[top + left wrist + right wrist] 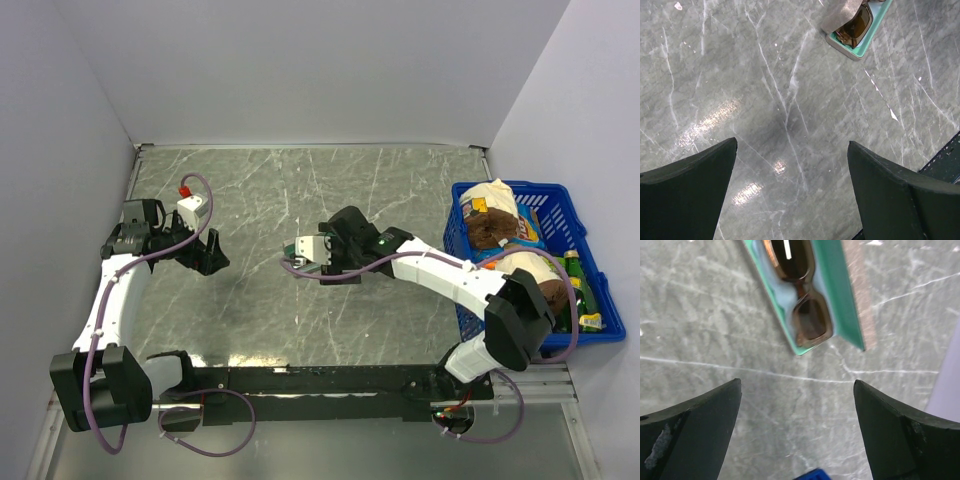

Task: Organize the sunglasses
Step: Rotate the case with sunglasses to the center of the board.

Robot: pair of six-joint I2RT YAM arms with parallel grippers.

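Operator: Status check. How do the left fingers (690, 195) stand?

Spotter: Spread wide with nothing between them, hanging over the bare marbled surface (765, 90) on the left side, well apart from the glasses.

Operator: And the sunglasses (802, 295)?

Spotter: About mid-surface, lying lenses up on the teal lining of the open case (837, 285). A grey-brown flap (860, 295) runs along one long edge of it. I cannot tell whether it lies flat.

Operator: Right side?

Spotter: The right fingers (690, 430) are wide and empty too, hovering close to the case, with one end of it just ahead of the tips.

Operator: How would the glasses handle?

Spotter: Light, I'd judge, and fragile. The frame is chunky, and the amber lenses look smooth, so they're probably slippery and easy to scratch. I'd pinch gently at the bridge or a frame corner, never on the lens faces. Since they already sit in the case, the flap may be the better thing to grip. It looks thin, so I'd take it by its free edge.

Operator: Anything further right?

Spotter: A small blue object on the table by the right fingers, and the blue basket (560, 205) of packets and bottles at the right edge.
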